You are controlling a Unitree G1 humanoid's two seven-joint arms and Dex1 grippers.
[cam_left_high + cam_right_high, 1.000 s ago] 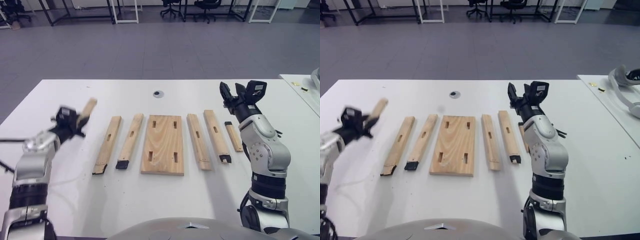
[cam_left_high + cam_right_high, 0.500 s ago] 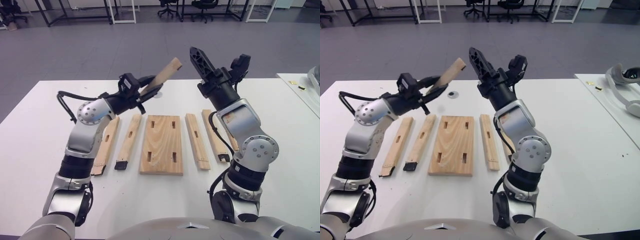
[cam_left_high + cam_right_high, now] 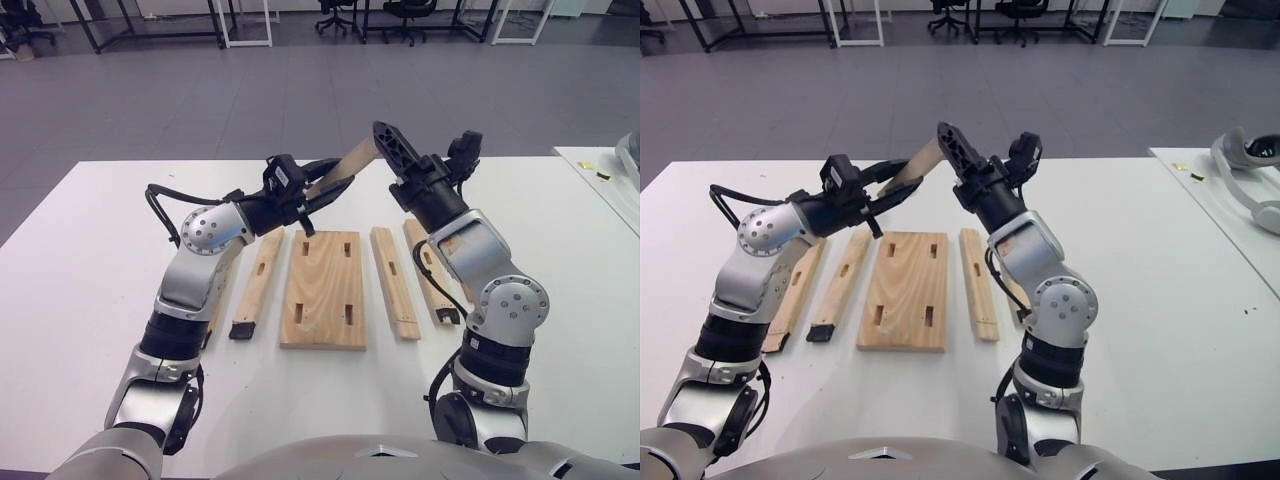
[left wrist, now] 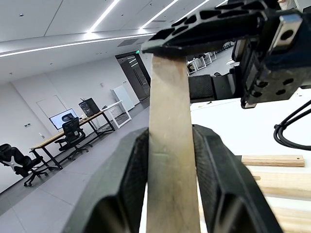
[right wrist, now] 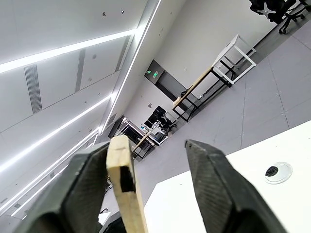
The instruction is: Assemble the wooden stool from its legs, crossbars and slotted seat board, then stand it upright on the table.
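White table (image 3: 80,250) below, left fingers (image 4: 216,174) pinching crossbar (image 4: 171,141), its tip between spread right fingers (image 5: 214,194)

An office-like lab: swivel chairs (image 4: 73,136), desks (image 5: 194,86), ceiling strip lights (image 5: 63,48)

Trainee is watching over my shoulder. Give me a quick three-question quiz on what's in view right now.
1. True or false: the left gripper is shut on the raised wooden bar.
2. How many slots show in the seat board lying flat on the table?
3. The right gripper is: A) shut on a leg, B) open around the wooden bar's far end, C) resting on the seat board.

Key: 1 true; 2 four; 3 B.
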